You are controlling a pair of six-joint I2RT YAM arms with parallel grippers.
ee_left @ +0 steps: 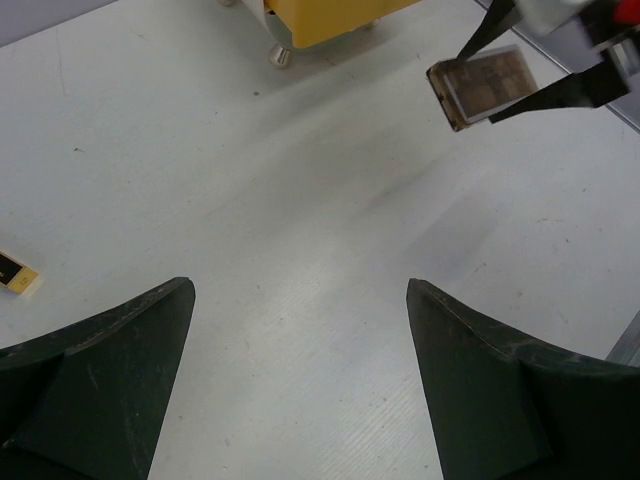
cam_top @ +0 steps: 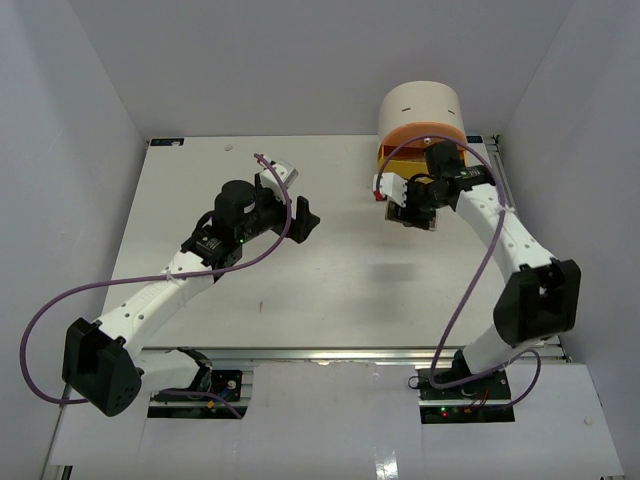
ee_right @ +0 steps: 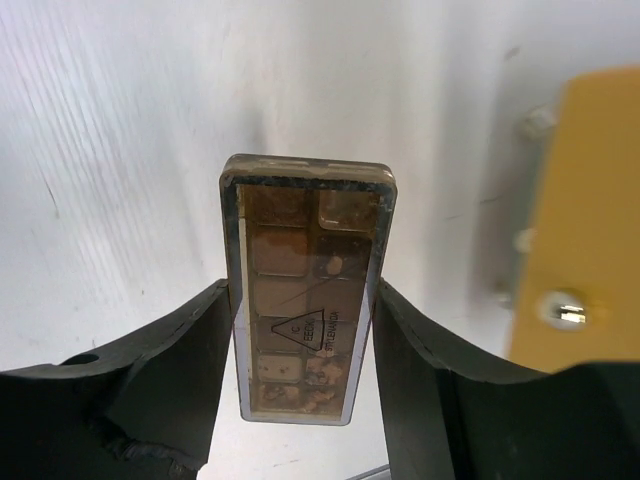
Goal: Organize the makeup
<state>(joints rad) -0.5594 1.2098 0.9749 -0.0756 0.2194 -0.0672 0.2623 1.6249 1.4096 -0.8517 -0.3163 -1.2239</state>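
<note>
We find the right gripper (ee_right: 305, 295) pinching the brown palette (ee_left: 487, 85): both fingers (ee_right: 180, 350) press against its long edges, with its pan side facing the wrist camera. The palette is held above the table (cam_top: 350, 290), just beside the yellow drawer (ee_left: 320, 15) at the base of the round cream drawer unit (cam_top: 420, 110) at the far right. We find the left gripper (ee_left: 300, 340) spread wide with nothing between its fingers, hovering over bare table at centre-left, well apart from the palette
</note>
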